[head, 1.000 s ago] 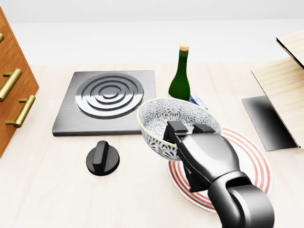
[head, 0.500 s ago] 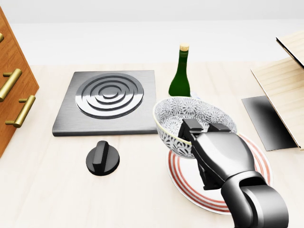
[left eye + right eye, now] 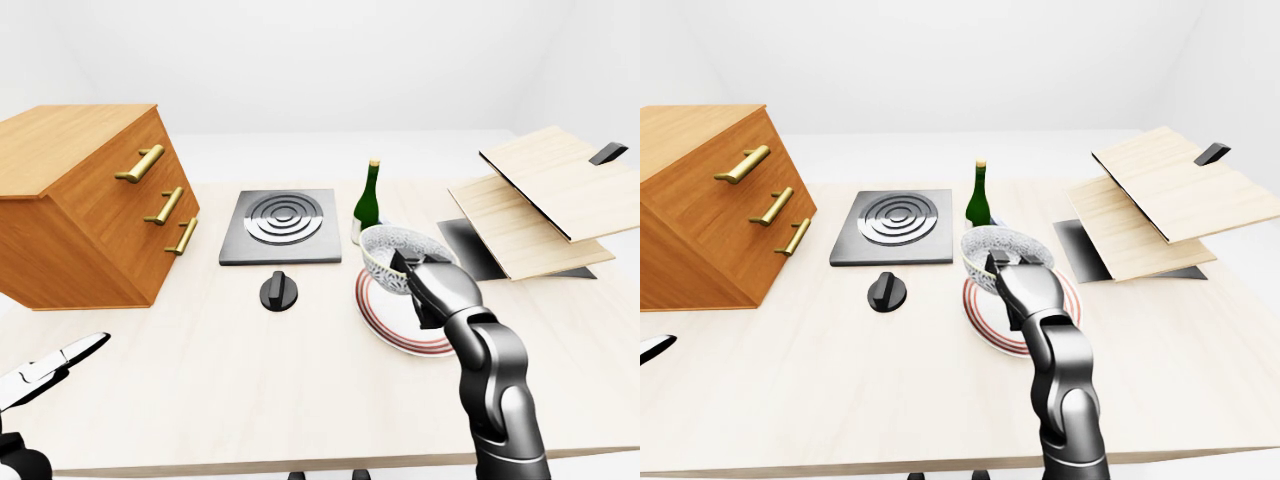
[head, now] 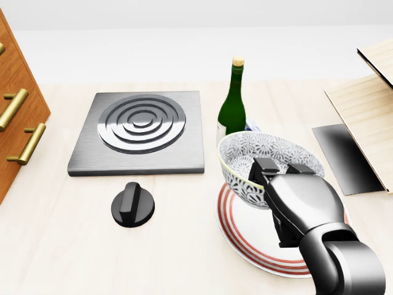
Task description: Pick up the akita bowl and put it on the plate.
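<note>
The akita bowl [image 4: 244, 152], white with a dark floral pattern, hangs slightly tilted over the left part of the red-ringed plate [image 4: 245, 239]. My right gripper [image 4: 277, 169] is shut on the bowl's near rim, with its black fingers [image 4: 265, 167] hooked over the edge. Whether the bowl touches the plate cannot be told; my forearm hides the plate's right part. At the lower left corner of the left-eye view, my left gripper [image 3: 58, 362] rests low with its fingers spread and holds nothing.
A green bottle [image 4: 233, 104] stands just above the bowl. A grey stove plate [image 4: 140, 130] and a black knob [image 4: 132, 206] lie to the left. A wooden drawer cabinet [image 3: 90, 215] stands far left. Tilted wooden boards [image 3: 540, 195] over a black mat [image 4: 344, 157] stand right.
My right hand has carried the bowl to the right and slightly down, from beside the plate's left edge to over the plate. Nothing else has moved.
</note>
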Available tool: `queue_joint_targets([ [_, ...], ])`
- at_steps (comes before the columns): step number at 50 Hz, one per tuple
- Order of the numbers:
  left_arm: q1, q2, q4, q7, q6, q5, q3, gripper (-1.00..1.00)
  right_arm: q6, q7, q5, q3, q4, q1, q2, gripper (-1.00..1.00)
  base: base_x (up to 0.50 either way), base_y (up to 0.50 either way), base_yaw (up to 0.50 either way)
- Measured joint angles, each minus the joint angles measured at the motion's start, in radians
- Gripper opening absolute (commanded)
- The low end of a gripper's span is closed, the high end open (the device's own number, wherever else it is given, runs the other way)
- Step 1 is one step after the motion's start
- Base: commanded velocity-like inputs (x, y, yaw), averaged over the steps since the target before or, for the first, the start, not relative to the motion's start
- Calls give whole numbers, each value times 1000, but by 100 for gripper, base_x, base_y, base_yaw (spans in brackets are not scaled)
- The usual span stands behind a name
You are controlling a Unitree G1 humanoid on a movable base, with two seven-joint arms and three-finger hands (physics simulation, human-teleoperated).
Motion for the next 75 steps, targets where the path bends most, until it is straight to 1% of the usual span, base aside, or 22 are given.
queue_joint_targets([
  [25,-2,-1,-18,-1,0,-1,6,100,0,0,-23,-59,28,-3,-36,-100,0,0,0],
  [40,-2,0,-14,0,0,-2,5,100,0,0,-59,-80,38,-16,-53,-100,0,0,0],
  [59,-1,-1,-19,-2,0,-5,9,100,0,0,-87,-84,65,-32,-56,-100,0,0,0],
  [75,-2,-1,-33,-4,0,-9,15,100,0,0,-96,-66,114,-50,-52,-100,0,0,0],
])
